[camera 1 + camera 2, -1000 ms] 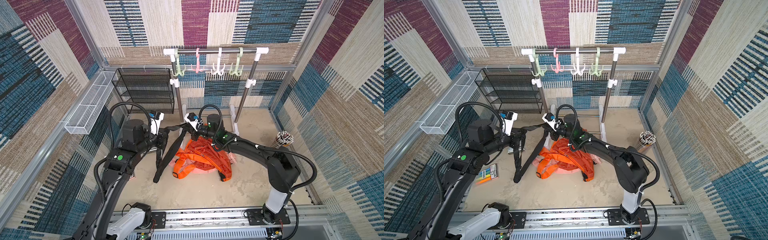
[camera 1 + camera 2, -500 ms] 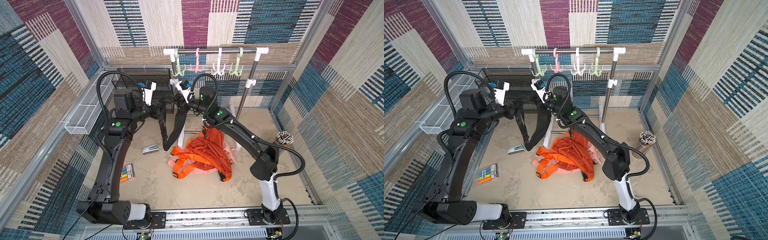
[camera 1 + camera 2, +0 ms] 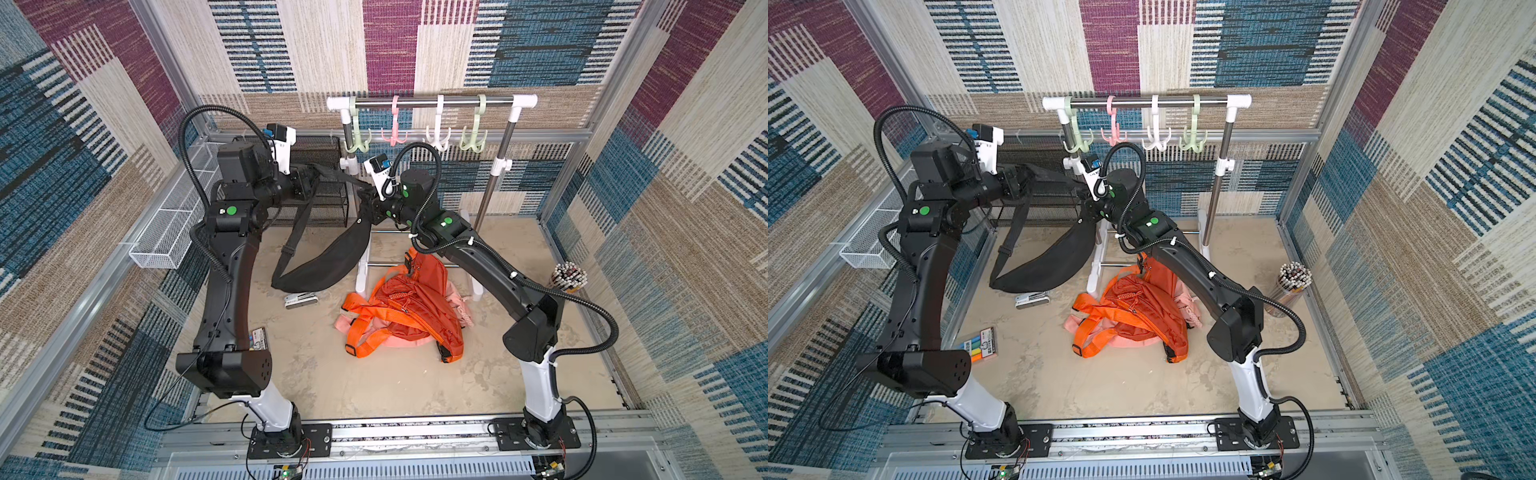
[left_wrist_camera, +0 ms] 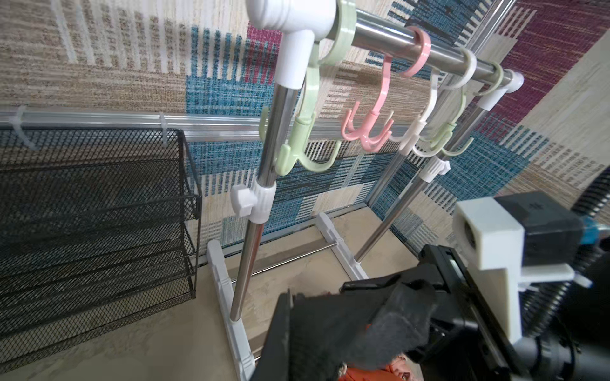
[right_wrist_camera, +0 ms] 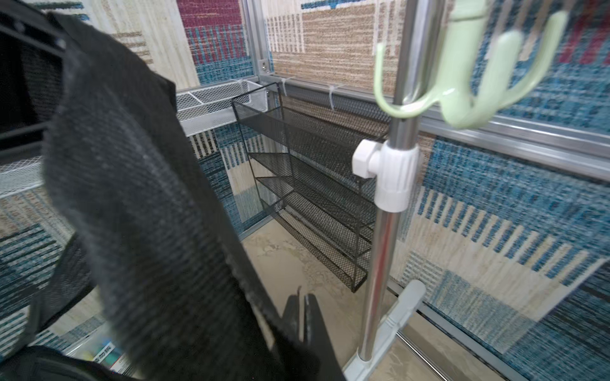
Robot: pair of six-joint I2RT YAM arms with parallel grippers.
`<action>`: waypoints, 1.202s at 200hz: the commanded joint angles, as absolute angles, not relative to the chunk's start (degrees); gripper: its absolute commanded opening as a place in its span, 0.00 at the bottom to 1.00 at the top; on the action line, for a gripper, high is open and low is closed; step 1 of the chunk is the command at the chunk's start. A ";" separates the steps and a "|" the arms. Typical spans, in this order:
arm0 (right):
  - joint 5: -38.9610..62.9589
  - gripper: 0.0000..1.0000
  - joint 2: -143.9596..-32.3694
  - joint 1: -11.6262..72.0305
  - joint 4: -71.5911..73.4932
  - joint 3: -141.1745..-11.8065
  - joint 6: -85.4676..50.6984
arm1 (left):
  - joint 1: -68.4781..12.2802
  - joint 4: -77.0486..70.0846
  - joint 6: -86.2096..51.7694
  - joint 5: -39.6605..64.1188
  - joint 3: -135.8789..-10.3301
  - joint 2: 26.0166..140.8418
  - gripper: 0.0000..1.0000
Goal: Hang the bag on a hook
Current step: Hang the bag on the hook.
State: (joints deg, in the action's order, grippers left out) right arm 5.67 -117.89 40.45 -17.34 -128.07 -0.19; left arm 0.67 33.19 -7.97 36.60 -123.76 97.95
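The black bag (image 3: 328, 257) dangles by its strap (image 3: 338, 178), lower than the nearest green hook (image 3: 355, 143)

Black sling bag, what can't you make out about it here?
- Where the left hand pinches the strap: black on black in both top views, cut off by the left wrist view's bottom edge.
- Where the right hand pinches it: the strap itself covers that in the right wrist view.
- Whether the low end of the black sling bag touches the floor: top views look down on it.
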 commanded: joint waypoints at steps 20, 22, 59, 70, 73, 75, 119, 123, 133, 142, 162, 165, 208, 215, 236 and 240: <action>-1.74 0.00 -118.38 40.43 -18.46 -133.68 -1.22 | 0.92 36.43 -10.12 37.69 -140.00 106.47 0.00; -1.93 0.00 -118.56 40.43 -18.52 -134.10 -1.23 | 0.96 36.49 -10.29 37.70 -140.67 106.91 0.00; -4.97 0.00 -124.65 40.43 -21.47 -146.39 -1.06 | 0.95 34.77 -12.84 38.23 -150.89 114.34 0.00; -5.52 0.00 -125.95 40.42 -21.60 -148.76 -1.37 | 0.89 34.33 -13.46 38.19 -153.45 116.71 0.00; -5.61 0.00 -126.21 40.43 -21.49 -149.09 -1.48 | 0.88 34.08 -13.71 38.15 -153.98 117.40 0.00; -5.64 0.00 -126.30 40.43 -21.39 -149.20 -1.53 | 0.88 33.90 -13.91 38.10 -154.27 117.77 0.00; -8.67 0.00 -127.02 40.66 -15.97 -147.11 -3.66 | 0.46 24.83 -17.75 34.05 -154.86 122.08 0.00; -9.02 0.00 -127.17 40.75 -15.49 -147.19 -3.61 | 0.35 23.94 -17.98 33.75 -154.86 122.37 0.00; -10.20 0.00 -127.84 41.02 -14.19 -147.39 -3.47 | 0.20 22.12 -18.57 33.68 -155.10 123.24 0.00; -11.28 0.00 -128.40 41.20 -13.11 -148.10 -2.97 | 0.00 20.41 -18.63 31.69 -155.06 123.84 0.00; -12.50 0.00 -130.23 41.39 -11.55 -150.29 -2.31 | -0.33 17.39 -19.01 31.16 -155.26 125.11 0.00; -12.88 0.00 -130.51 41.40 -11.33 -150.62 -2.16 | -0.27 17.08 -19.11 31.04 -155.44 125.36 0.00; -18.24 0.00 -133.24 41.31 -5.84 -151.17 0.81 | -0.31 13.44 -19.97 28.17 -157.59 128.69 0.00; -19.09 0.00 -133.67 41.30 -4.78 -151.26 1.46 | -0.33 12.48 -20.27 27.38 -157.59 129.07 0.00; -20.42 0.00 -134.71 41.26 -1.60 -151.72 2.84 | -0.53 9.85 -19.80 24.86 -157.63 130.10 0.00; -20.76 0.00 -134.90 41.27 -1.08 -151.78 3.08 | -0.53 9.48 -19.70 24.39 -157.72 130.27 0.00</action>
State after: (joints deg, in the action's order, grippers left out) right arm -15.40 -134.23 41.39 -7.55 -150.85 0.84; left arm -0.86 17.28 -16.97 33.45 -157.05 129.45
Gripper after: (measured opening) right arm 0.071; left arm 0.056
